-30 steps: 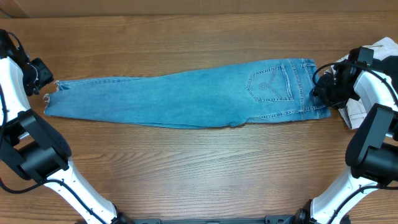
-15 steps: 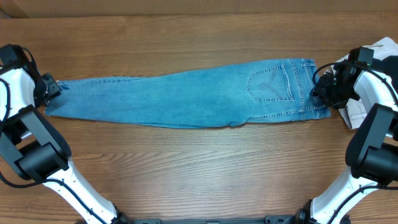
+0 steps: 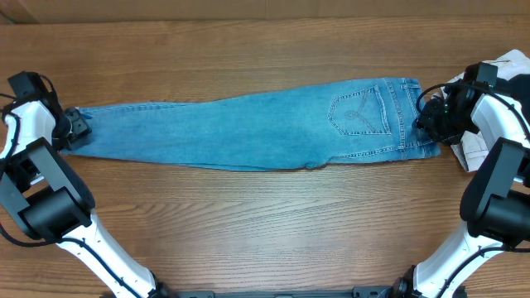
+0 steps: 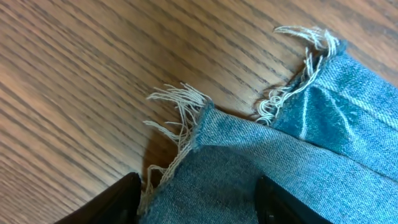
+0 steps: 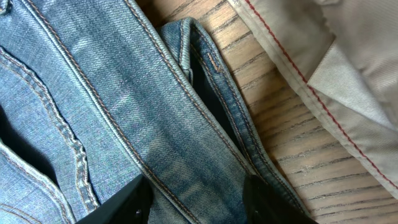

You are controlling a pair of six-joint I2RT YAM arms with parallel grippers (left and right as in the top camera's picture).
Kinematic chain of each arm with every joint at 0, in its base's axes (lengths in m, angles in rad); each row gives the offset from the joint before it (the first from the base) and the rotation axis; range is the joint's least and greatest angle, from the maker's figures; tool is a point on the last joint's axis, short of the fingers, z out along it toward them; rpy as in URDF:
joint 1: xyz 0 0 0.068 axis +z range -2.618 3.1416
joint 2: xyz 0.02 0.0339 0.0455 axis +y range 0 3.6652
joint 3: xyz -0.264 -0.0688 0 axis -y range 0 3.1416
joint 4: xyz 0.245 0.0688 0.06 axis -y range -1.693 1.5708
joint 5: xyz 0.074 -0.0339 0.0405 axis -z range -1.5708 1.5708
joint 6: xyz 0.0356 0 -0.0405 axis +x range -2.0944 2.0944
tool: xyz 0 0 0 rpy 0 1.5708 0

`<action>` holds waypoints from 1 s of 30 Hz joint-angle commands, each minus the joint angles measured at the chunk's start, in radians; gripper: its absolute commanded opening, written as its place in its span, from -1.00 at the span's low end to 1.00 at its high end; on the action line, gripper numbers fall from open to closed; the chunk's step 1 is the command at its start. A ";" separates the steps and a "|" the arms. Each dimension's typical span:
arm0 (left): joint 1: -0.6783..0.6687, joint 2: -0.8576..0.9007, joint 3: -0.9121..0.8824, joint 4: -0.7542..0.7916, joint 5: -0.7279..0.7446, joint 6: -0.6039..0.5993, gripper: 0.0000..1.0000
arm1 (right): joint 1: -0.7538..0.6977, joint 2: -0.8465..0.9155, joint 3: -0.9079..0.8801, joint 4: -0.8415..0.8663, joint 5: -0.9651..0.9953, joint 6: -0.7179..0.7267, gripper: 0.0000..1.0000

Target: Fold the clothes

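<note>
The light blue jeans (image 3: 248, 132) lie flat across the table, folded lengthwise, waistband to the right and frayed hems to the left. My left gripper (image 3: 73, 128) is down at the hem end. In the left wrist view (image 4: 196, 208) its jaws stand apart with the denim of the hem (image 4: 261, 155) between them and the frayed threads just ahead. My right gripper (image 3: 426, 120) is at the waistband. In the right wrist view (image 5: 196, 202) its jaws stand apart astride the stitched waistband (image 5: 186, 124).
A pale cloth with red stitching (image 3: 489, 108) lies at the right table edge, just to the right of the waistband; it also shows in the right wrist view (image 5: 323, 68). The wooden table (image 3: 265, 223) runs in front of and behind the jeans.
My left gripper has moved from beyond the left end of the jeans rightward and down onto the frayed hem. The right gripper and the jeans have not moved.
</note>
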 commanded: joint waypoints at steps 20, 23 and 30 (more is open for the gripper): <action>0.006 -0.025 0.215 -0.154 0.153 0.020 -0.92 | 0.003 0.124 -0.011 -0.013 0.010 -0.004 0.01; 0.006 -0.025 0.220 -0.146 0.171 0.012 -0.90 | 0.003 0.124 -0.011 -0.013 0.010 -0.005 0.01; 0.003 -0.025 0.220 -0.119 0.159 0.003 -0.92 | 0.003 0.124 -0.011 -0.013 0.010 -0.005 0.01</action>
